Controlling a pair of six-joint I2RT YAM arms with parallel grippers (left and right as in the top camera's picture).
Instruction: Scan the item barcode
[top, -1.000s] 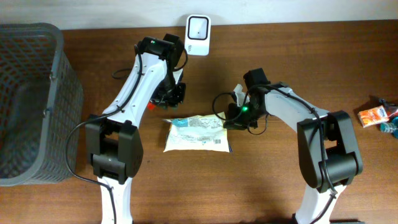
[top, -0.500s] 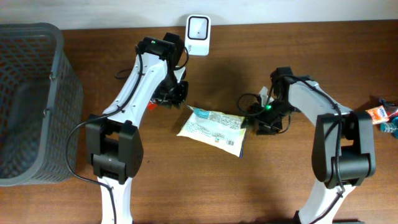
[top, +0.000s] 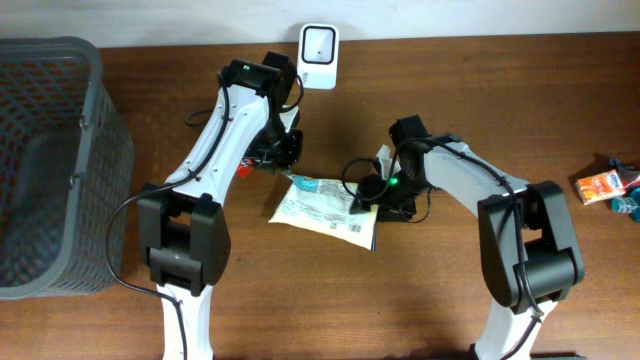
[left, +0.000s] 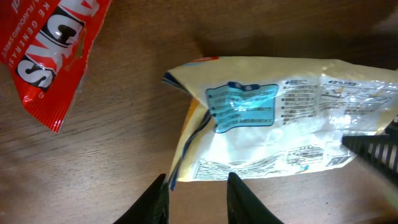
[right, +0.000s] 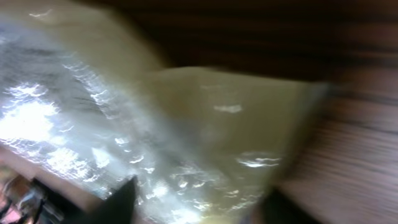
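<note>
Pale, perhaps yellowish packet (left: 273, 118), blue label (left: 242, 106); red wrapper (left: 50, 50)

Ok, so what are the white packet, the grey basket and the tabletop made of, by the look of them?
The packet looks like thin glossy plastic film: it crinkles and throws glare. The basket is probably grey moulded plastic, its wall a fine mesh. The table is brown wood or wood-look laminate, grain lines showing, fairly matt.

Glossy, crinkled plastic-film packet (top: 320, 210), matt wood-grain table (top: 450, 290) — shiny red plastic wrapper (left: 50, 50), grey plastic-mesh basket (top: 105, 170)
</note>
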